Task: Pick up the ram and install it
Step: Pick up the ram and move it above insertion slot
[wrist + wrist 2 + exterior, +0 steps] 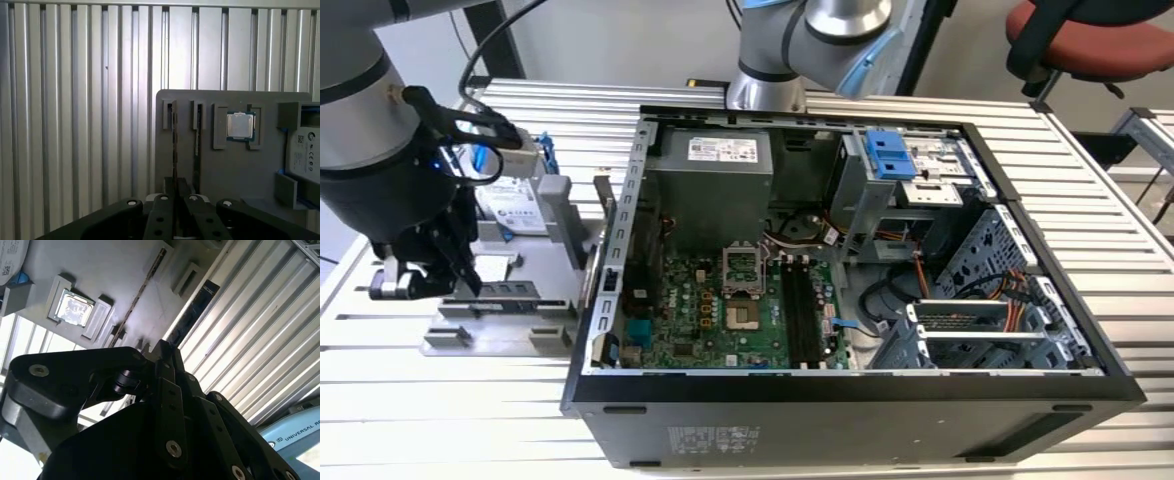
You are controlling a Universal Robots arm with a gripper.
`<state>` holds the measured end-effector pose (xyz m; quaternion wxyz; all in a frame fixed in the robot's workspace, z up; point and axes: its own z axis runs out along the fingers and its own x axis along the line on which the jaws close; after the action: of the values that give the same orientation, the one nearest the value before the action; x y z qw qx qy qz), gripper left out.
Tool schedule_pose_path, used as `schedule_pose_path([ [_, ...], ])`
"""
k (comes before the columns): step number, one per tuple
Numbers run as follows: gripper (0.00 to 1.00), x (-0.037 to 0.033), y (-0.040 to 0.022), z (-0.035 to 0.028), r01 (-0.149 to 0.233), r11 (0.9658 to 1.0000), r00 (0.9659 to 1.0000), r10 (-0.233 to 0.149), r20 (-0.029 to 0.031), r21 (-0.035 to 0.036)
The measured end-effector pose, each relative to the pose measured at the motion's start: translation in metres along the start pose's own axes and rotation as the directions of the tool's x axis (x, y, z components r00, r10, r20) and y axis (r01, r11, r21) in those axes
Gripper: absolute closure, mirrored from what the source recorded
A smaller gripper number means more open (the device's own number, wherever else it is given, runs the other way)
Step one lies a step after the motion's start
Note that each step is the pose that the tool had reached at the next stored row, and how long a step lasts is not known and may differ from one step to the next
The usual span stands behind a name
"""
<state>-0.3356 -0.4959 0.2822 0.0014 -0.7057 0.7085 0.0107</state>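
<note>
On the exterior view's left, at about nine o'clock from the open computer case [854, 400], the pincer [451, 280] sits low over a grey holder [520, 322] that lies on the ribbed metal tabletop [454, 420]. In the first wrist view the pincer [175, 186] is drawn narrow, closed on the near end of the ram stick [174, 140]. The stick hangs on edge above the slot closest to the holder's [225, 170] outer edge. Open ribbed tabletop [75, 125] runs along that edge, so that side has room. On the other side a second stick [198, 135] stands just beside it and parallel. Past that a square processor chip [241, 125] rests in its own pocket, then a hard drive [305, 152] in a blue frame. The second wrist view shows the ram stick [196, 309] as a dark strip running up to the pincer [162, 347] along the holder's border. Inside the case, the black memory slots [803, 310] lie at three o'clock from the processor socket [742, 318]. A card with orange cables [974, 322] sits farther toward three, and the case walls rise all round. White printed labels sit on the hard drive [514, 205], the power supply [720, 150] and the case's near wall.
</note>
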Motion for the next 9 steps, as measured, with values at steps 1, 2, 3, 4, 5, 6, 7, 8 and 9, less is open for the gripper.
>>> schedule_pose_path([
  [1, 1.00, 0.0000, 0.0000, -0.0007, 0.000, 1.0000, 1.0000, 0.000, 0.0000, 0.0000],
  [2, 1.00, 0.0000, 0.0000, -0.0013, 0.000, 1.0000, 1.0000, 0.000, 0.0001, 0.0001],
  [3, 1.00, -0.0001, 0.0000, -0.0021, 0.000, 1.0000, 1.0000, 0.000, 0.0001, 0.0000],
  [4, 1.00, -0.0001, 0.0000, -0.0030, 0.000, 1.0000, 1.0000, 0.000, 0.0000, 0.0000],
  [5, 1.00, -0.0001, 0.0001, -0.0043, 0.000, 1.0000, 1.0000, 0.000, 0.0000, 0.0000],
  [6, 1.00, -0.0001, 0.0001, -0.0055, 0.000, 1.0000, 1.0000, 0.000, 0.0000, 0.0000],
  [7, 1.00, -0.0001, 0.0001, -0.0068, 0.000, 1.0000, 1.0000, 0.000, 0.0000, 0.0000],
  [8, 1.00, -0.0002, 0.0001, -0.0082, 0.000, 1.0000, 1.0000, 0.000, 0.0000, 0.0000],
  [9, 1.00, -0.0002, 0.0001, -0.0097, 0.000, 1.0000, 1.0000, 0.000, -0.0001, 0.0000],
])
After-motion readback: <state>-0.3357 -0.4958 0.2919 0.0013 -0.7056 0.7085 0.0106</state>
